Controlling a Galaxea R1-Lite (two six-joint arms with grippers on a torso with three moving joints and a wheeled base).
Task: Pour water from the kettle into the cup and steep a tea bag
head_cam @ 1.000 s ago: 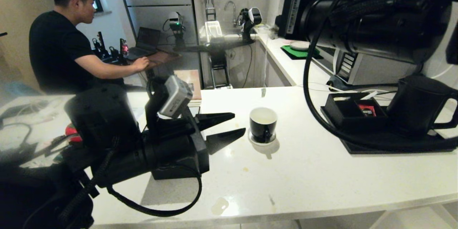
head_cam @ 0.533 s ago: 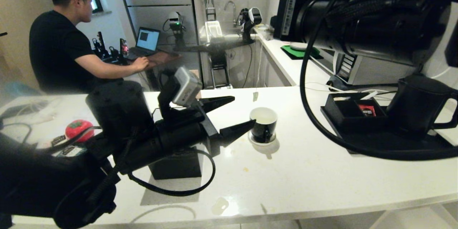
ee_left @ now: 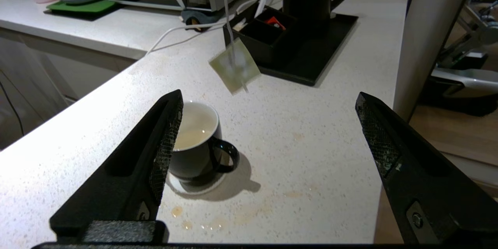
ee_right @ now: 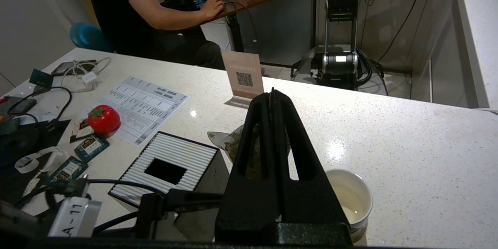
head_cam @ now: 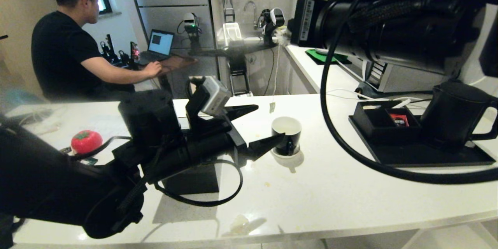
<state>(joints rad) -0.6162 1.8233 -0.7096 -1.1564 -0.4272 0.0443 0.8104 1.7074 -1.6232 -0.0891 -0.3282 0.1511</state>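
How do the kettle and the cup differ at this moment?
The kettle is far bigger than the cup. The kettle stands on a black tray; the cup sits on a white saucer. The kettle is black all over; the cup is white inside. Both are upright, with handles.

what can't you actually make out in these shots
- Kettle contents: the lid is on in the head view, so no water level shows.
- Right gripper hold on the string: its fingers cover it in the right wrist view.
- Tea bag: tiny in the head view.
- Cup: the left gripper finger overlaps its rim in the left wrist view.
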